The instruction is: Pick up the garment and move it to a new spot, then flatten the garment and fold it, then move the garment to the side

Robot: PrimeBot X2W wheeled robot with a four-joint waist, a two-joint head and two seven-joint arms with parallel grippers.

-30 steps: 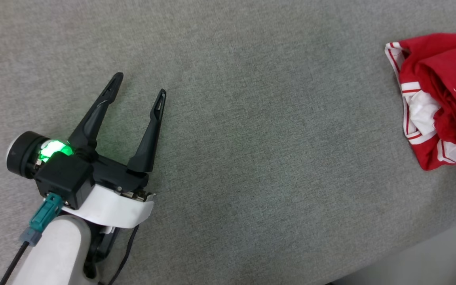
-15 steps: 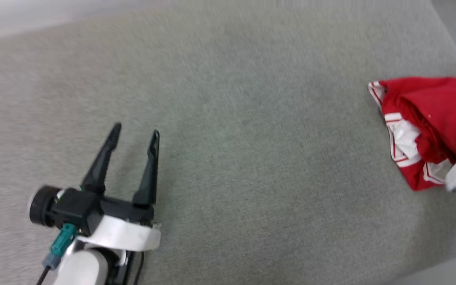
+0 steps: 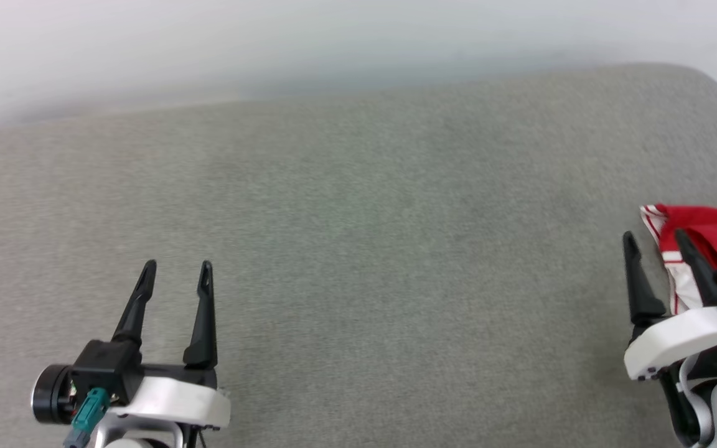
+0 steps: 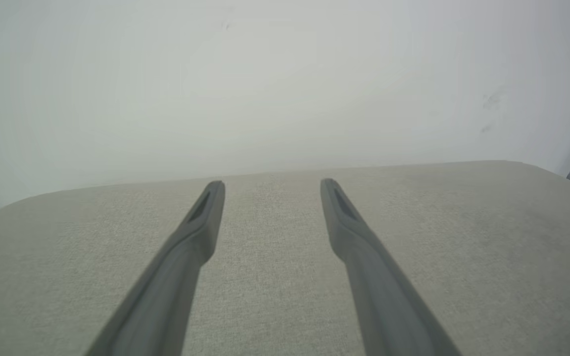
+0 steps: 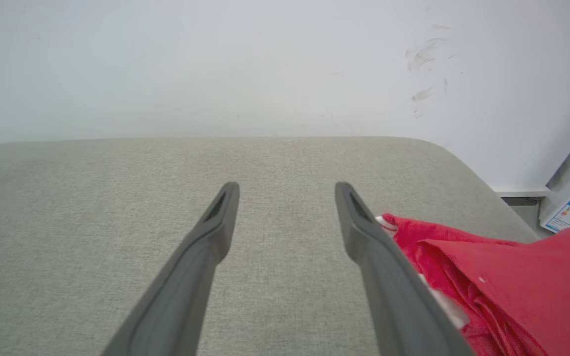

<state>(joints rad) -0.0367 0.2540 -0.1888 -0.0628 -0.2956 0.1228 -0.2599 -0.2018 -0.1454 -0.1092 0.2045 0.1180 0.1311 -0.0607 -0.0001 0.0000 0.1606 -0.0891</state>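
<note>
While the garment lies bunched in a red-and-white heap at the right edge of the grey padded surface, just beside the right gripper, that gripper and the far-off left gripper both stand spread and empty. The heap fits either a shirt awaiting pickup or one already folded and set aside. If a grasp is due, pinching several layers together seems wisest.

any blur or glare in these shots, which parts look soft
Head view: even light, no glare, pale far wall hazy. Left wrist view: dark-fingered left gripper soft near the lens. Right wrist view: dark-fingered right gripper equally soft, crumpled red jersey garment clearer.
</note>
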